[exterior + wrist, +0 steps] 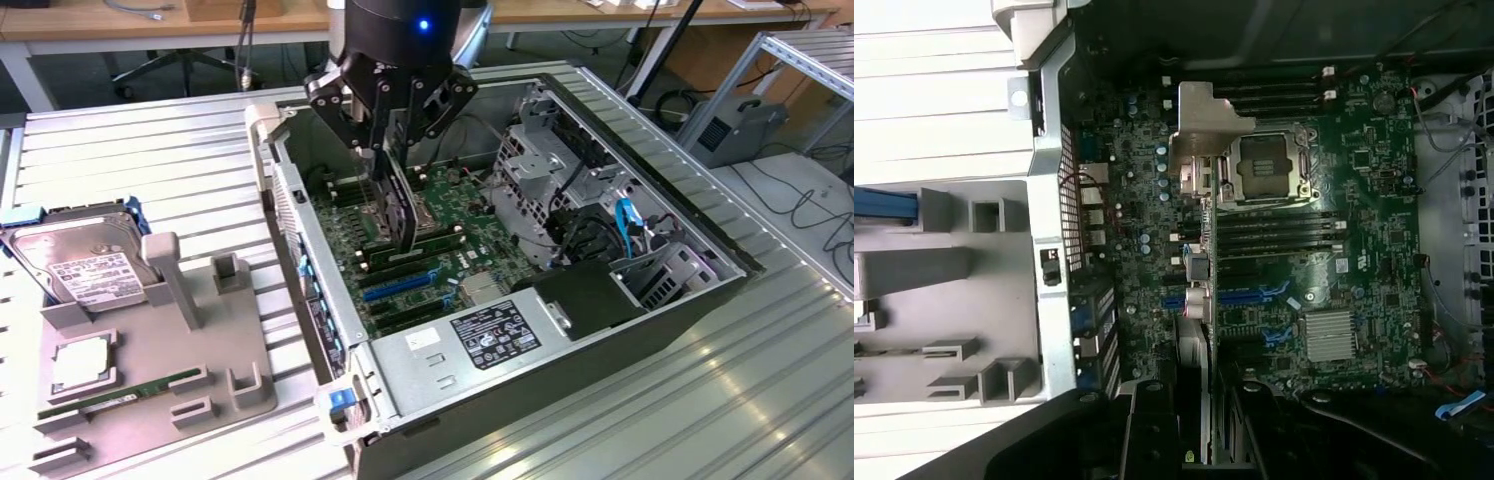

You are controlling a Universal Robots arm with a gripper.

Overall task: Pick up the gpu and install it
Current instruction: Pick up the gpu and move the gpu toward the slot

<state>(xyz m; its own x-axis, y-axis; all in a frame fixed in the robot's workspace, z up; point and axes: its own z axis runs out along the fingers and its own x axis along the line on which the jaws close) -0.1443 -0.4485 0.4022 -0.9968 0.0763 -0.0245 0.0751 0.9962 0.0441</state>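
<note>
In the exterior view's upper centre, the gripper (395, 150) is clamped on the gpu (400, 215); the card stands on edge, silver bracket (1206, 118) toward the back. It sits over the motherboard (461, 235) inside the open computer case (641, 330).

You have a ribbed metal tabletop (134, 150), and its slats catch glare toward the exterior view's right. Behind it you see wooden desks (80, 20), an office chair's base (174, 62) on the dark floor (114, 90), and an aluminium frame (801, 55) over a grey box (734, 130) and loose cables (817, 200).
</note>
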